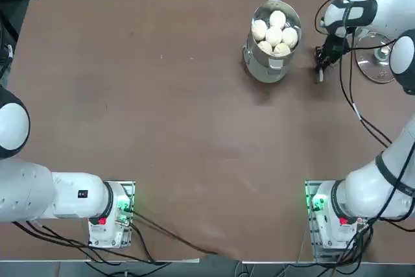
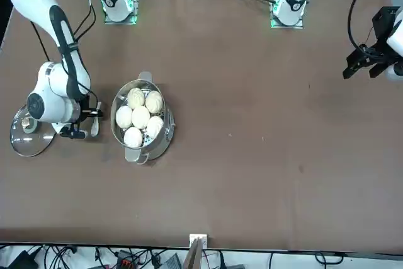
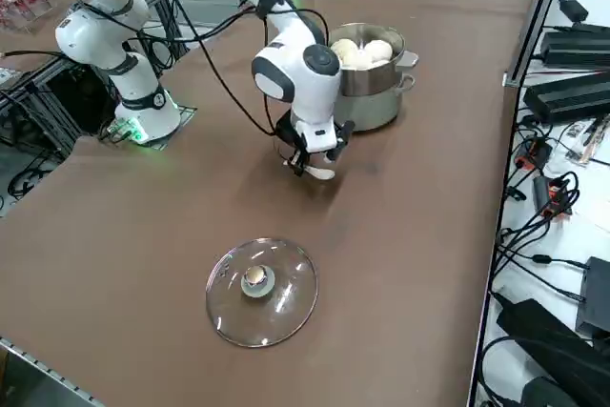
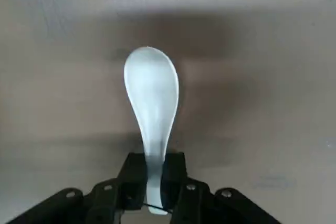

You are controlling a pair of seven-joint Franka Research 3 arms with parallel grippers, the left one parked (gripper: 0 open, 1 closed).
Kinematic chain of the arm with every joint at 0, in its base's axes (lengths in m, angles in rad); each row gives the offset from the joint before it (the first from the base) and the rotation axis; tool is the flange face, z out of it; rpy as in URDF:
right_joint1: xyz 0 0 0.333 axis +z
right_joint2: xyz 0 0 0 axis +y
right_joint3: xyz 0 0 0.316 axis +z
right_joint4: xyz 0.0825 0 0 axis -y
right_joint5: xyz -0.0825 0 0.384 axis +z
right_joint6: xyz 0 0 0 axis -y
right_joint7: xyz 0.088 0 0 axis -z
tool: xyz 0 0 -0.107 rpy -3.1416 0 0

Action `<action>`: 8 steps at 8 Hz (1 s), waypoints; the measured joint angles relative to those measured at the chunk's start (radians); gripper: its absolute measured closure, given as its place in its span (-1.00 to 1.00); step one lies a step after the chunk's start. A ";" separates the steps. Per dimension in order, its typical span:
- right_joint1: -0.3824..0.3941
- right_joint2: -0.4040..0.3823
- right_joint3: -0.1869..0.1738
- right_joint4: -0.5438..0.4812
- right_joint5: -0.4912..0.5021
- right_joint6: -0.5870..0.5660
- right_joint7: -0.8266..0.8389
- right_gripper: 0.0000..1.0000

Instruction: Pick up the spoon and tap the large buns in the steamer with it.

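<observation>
My right gripper [image 4: 154, 182] is shut on the short handle of the white spoon [image 4: 151, 98], whose bowl points away from the fingers. It hangs low over the brown table, just beside the steamer [image 3: 367, 107]. From overhead the gripper [image 1: 320, 68] is to the right of the shiny metal steamer [image 1: 266, 69]. The large buns [image 1: 275, 34] lie clustered inside it, smooth and white. In the front view the spoon [image 2: 94, 127] shows between the gripper [image 2: 85, 128] and the steamer [image 2: 160, 143] with its buns [image 2: 140, 118]. In the side view the spoon [image 3: 319, 173] sticks out below the gripper [image 3: 310, 161].
A flat clear glass lid [image 3: 262, 291] with a knob lies on the table on the far side of the gripper from the steamer, also seen as the lid [image 1: 379, 56] at the table's right edge. Cables trail from the right arm.
</observation>
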 joint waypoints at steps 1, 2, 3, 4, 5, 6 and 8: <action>-0.003 0.003 0.000 0.000 0.000 0.001 -0.002 0.66; -0.004 0.005 0.000 0.000 0.000 0.003 -0.003 0.61; -0.004 0.005 0.001 0.000 0.000 0.003 -0.003 0.53; -0.004 0.005 0.001 0.000 0.000 0.003 -0.003 0.37; -0.004 0.005 0.001 0.002 0.000 0.003 -0.004 0.04; -0.003 0.000 0.002 0.009 0.000 0.002 -0.006 -0.30; -0.003 -0.057 0.004 0.049 0.000 -0.029 -0.008 -0.94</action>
